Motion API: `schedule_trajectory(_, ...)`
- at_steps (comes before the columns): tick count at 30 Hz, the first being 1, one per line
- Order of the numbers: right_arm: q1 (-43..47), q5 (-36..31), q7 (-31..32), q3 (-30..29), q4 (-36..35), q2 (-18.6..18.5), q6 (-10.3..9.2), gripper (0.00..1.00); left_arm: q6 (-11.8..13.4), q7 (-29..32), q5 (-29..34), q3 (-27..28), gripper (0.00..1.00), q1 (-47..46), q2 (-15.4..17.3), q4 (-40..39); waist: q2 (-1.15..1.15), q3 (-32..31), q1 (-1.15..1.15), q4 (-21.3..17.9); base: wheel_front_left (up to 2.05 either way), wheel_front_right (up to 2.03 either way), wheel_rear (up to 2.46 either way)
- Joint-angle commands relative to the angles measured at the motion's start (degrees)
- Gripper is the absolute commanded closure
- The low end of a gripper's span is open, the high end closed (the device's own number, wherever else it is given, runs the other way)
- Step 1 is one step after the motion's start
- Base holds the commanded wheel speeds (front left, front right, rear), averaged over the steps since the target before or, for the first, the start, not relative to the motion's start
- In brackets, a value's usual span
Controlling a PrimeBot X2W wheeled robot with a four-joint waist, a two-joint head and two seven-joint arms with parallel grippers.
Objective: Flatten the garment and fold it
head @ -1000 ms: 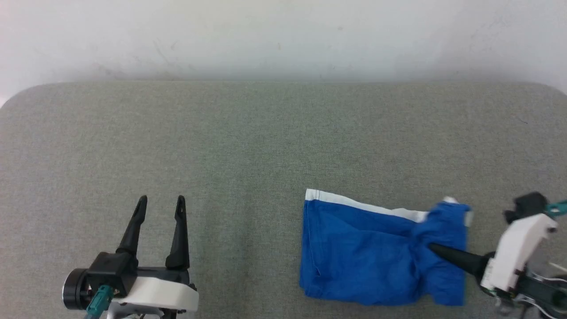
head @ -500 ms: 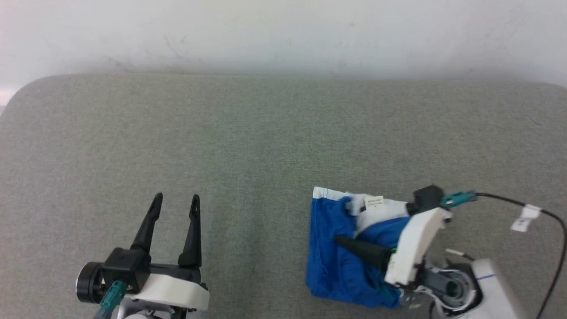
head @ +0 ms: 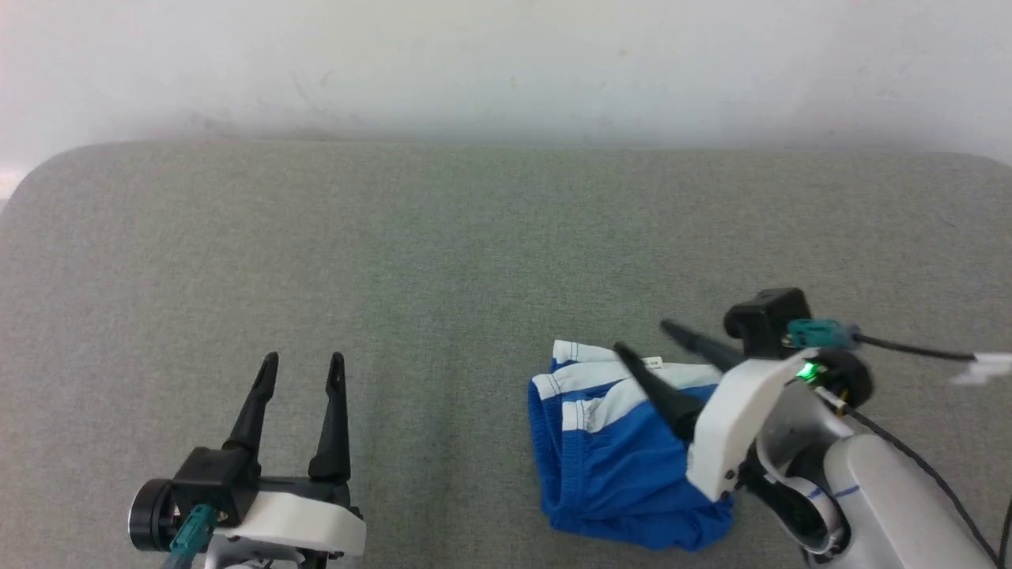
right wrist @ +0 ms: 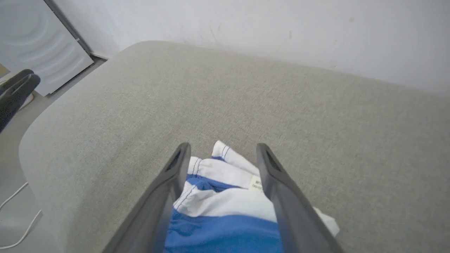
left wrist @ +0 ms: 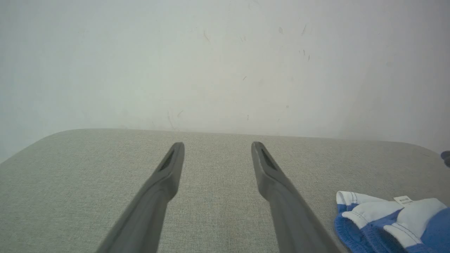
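Now the grey bench point(head: 443, 261) carries the garment point(head: 609, 458) as a narrower, bunched heap at its near right, with white bands turned up where half a second ago mostly blue cloth showed. The right pincer point(head: 642, 336), then low across the cloth, has its fingers spread and grips nothing. The garment lies under and between them. The left pincer point(head: 304, 359) is likewise parted and empty, well apart to the garment's left. A small white label point(head: 653, 362) sits on the garment's far edge.
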Motion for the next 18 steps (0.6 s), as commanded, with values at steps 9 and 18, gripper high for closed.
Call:
schedule_trajectory(9, 8.5, -17.1, -14.9, -11.0, -9.7, 0.6, -0.04, 0.00, 0.9, -0.3, -0.5, 2.5, 0.00, 1.2, -0.4, 0.2, 0.00, -1.2, 0.00, -3.4, 0.00, 0.00, 0.00)
schedule_trajectory(18, 16.7, -11.4, -13.7, -28.3, -10.8, 5.1, -0.04, 0.00, 1.2, -0.3, -0.5, 4.0, 0.00, 1.4, -0.4, 0.3, 0.00, -1.3, 0.00, -5.7, 0.00, 0.00, 0.00)
